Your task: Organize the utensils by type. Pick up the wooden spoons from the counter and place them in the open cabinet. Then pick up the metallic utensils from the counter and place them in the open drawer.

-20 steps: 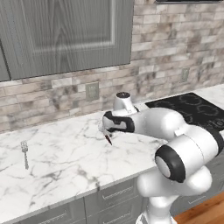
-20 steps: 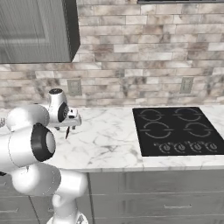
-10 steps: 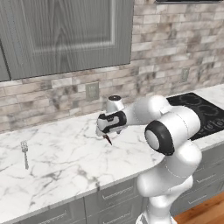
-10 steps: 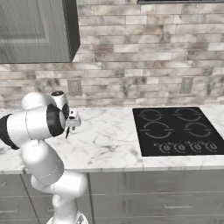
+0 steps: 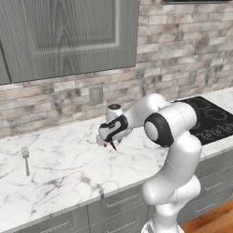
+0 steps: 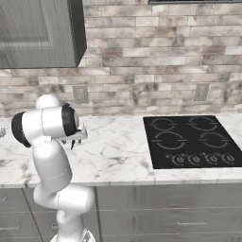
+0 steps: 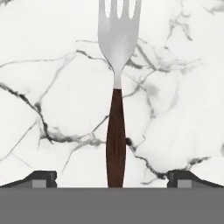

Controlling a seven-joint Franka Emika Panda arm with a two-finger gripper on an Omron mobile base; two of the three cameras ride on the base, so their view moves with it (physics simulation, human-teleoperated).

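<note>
A fork point(image 7: 116, 109) with silver tines and a dark brown handle lies flat on the white marble counter point(image 5: 68, 182). My gripper point(image 7: 114, 178) hangs open just above it, one dark fingertip point(image 7: 41, 177) on each side of the handle's end and well clear of it. In the left base view the gripper point(image 5: 109, 142) points down at mid-counter, with the handle point(image 5: 112, 146) showing below it. The right base view shows the gripper point(image 6: 75, 141) over the same fork point(image 6: 72, 145). A second, thin silver fork point(image 5: 26, 160) lies far to the left. The wooden spoons, open cabinet and open drawer are out of view.
A black cooktop point(image 5: 211, 120) point(image 6: 194, 142) is set into the counter to the right of the arm. A grey wall cabinet point(image 5: 68, 36) with a shut door hangs over the counter. Brick backsplash with outlets point(image 5: 95, 94) runs behind. Grey base drawers point(image 6: 189, 222) sit below the front edge.
The arm has swung its elbow up and inward, and the hand has come lower over the brown-handled fork. The jaws stayed open and neither fork moved.
</note>
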